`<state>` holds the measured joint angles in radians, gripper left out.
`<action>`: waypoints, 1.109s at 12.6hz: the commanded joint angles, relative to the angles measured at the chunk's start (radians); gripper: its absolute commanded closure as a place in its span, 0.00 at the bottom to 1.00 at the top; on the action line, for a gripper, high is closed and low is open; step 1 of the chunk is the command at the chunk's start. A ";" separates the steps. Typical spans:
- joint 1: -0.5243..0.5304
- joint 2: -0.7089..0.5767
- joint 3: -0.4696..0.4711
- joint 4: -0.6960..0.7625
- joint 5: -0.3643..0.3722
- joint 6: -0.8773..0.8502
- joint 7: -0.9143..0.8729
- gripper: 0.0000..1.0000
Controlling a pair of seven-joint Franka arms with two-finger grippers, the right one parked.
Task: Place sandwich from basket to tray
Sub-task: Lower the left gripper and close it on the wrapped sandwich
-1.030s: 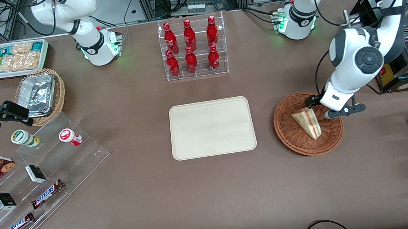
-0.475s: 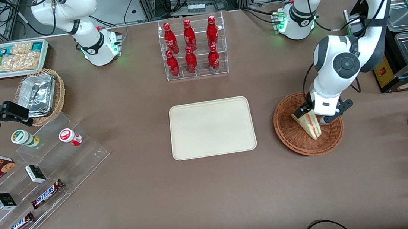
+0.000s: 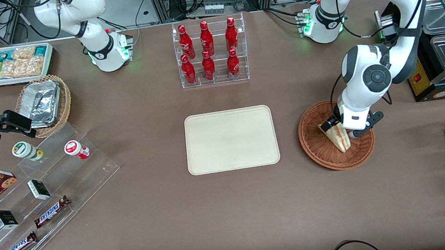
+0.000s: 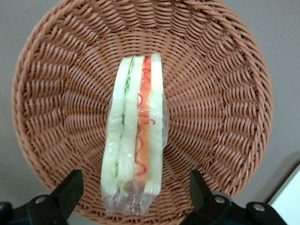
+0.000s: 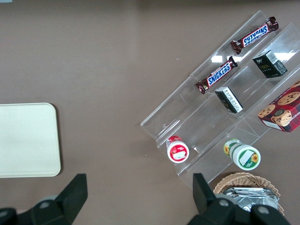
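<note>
Tray (image 3: 231, 139) sits bare, just beside the basket (image 3: 318, 148), ready as the drop spot. Sandwich (image 3: 338, 135) lies in the basket, standing on edge. Gripper (image 3: 344, 126) is low over it, fingers (image 4: 69, 192) apart and straddling it for a squeeze across the bread faces.

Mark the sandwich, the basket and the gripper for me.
sandwich (image 4: 136, 136): left wrist view, cut edge.
basket (image 4: 220, 93): left wrist view, woven wall.
gripper (image 4: 136, 192): left wrist view, open, midway between fingertips, straddling the sandwich.
</note>
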<state>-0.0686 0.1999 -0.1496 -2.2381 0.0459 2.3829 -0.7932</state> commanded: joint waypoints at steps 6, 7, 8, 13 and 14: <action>0.001 0.044 0.007 0.003 0.006 0.050 0.006 0.83; 0.001 0.032 0.007 0.005 0.006 0.033 0.028 0.85; 0.001 0.017 0.007 0.014 0.006 -0.002 0.043 0.86; -0.037 0.019 -0.002 0.306 0.008 -0.422 0.032 0.85; -0.083 0.045 -0.002 0.352 0.009 -0.460 0.034 0.85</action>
<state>-0.0859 0.2029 -0.1545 -1.9895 0.0472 2.0125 -0.7582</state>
